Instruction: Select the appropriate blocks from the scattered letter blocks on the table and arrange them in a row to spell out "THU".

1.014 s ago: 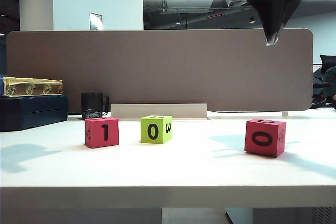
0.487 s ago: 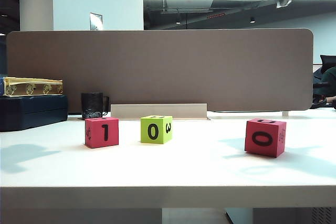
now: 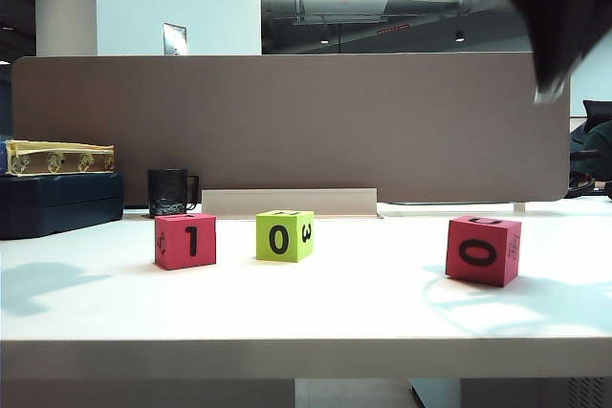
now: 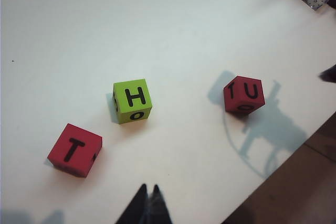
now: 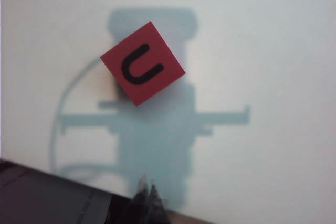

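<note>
Three blocks stand on the white table (image 3: 316, 308). A red block (image 3: 185, 241) with T on top (image 4: 75, 149) is at the left. A lime green block (image 3: 284, 235) with H on top (image 4: 132, 100) is in the middle. A red block (image 3: 483, 249) with U on top (image 4: 243, 94) (image 5: 142, 70) sits at the right, turned askew. My left gripper (image 4: 148, 188) is shut and empty, high above the table's front. My right gripper (image 3: 547, 93) (image 5: 147, 184) is shut and empty, hanging high over the table's right end, above and to the right of the U block.
A tan divider panel (image 3: 287, 121) closes the table's back edge, with a pale strip (image 3: 289, 202) at its foot. A black mug (image 3: 169, 191) stands at the back left beside a dark box (image 3: 57, 203) carrying a yellow-edged tray (image 3: 57, 157).
The right arm rose out of the top of the exterior view, then came down again further right and nearer the camera. The blocks and the left gripper stayed put.
</note>
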Controlling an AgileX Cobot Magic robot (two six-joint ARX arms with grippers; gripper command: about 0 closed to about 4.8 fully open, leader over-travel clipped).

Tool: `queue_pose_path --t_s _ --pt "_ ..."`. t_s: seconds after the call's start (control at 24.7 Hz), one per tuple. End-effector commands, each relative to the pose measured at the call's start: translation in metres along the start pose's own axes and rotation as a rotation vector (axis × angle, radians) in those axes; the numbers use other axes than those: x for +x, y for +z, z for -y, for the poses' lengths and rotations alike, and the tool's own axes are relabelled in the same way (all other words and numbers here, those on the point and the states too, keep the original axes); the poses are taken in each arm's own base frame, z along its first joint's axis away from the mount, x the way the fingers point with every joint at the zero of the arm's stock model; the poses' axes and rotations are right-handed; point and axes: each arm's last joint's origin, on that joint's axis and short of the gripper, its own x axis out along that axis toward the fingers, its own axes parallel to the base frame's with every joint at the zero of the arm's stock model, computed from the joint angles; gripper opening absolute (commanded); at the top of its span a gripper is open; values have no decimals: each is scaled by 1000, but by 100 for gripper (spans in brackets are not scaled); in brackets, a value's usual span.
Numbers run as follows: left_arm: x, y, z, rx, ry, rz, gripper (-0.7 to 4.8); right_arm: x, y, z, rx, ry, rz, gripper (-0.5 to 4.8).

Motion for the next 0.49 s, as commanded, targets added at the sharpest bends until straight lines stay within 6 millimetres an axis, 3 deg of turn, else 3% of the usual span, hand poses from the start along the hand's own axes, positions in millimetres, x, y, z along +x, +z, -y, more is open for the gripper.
queue_pose_path --t_s 0.04,0.49 --pt "-2 1 1 1 -3 4 -6 22 -3 -1 23 9 37 -6" --pt "-2 1 1 1 -3 3 -6 76 -18 -3 96 11 123 -6"
